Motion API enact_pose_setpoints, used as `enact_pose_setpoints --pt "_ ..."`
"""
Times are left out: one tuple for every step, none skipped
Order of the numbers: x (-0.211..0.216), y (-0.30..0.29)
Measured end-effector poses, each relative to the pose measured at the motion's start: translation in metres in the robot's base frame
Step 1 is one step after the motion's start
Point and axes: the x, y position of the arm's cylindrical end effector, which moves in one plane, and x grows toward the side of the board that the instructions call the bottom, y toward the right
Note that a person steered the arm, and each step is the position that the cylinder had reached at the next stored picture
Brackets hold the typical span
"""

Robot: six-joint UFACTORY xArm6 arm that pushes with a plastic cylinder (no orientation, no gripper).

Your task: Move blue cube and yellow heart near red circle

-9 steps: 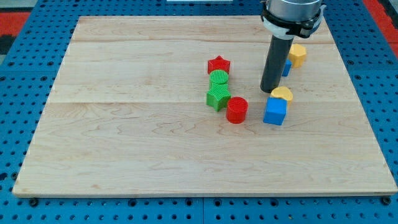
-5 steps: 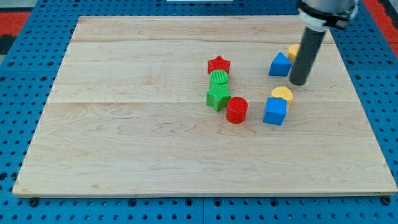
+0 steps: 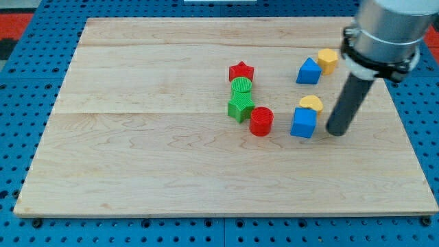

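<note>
The red circle (image 3: 261,121) stands near the board's middle. The blue cube (image 3: 303,123) sits to its right, a small gap apart. The yellow heart (image 3: 311,103) touches the cube's upper right corner. My tip (image 3: 336,131) rests on the board just right of the blue cube, a short gap away and level with its lower half. The dark rod rises from the tip toward the view's upper right.
A red star (image 3: 241,71), a green circle (image 3: 241,86) and a green star (image 3: 240,106) form a column left of the red circle. A blue triangle (image 3: 308,71) and a yellow hexagon (image 3: 328,60) lie at the upper right. The wooden board (image 3: 137,151) sits on a blue pegboard.
My tip has moved from left of the yellow heart, round its upper right, down to the right side of the blue cube. The blocks have not moved.
</note>
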Motion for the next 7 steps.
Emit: enact_pose_setpoints --pt "0.000 -0.018" --pt "0.000 -0.018" --pt "-0.002 -0.018" --pt "-0.008 -0.019" --pt "-0.009 -0.019" --pt "-0.008 -0.004" --pt "-0.008 0.022"
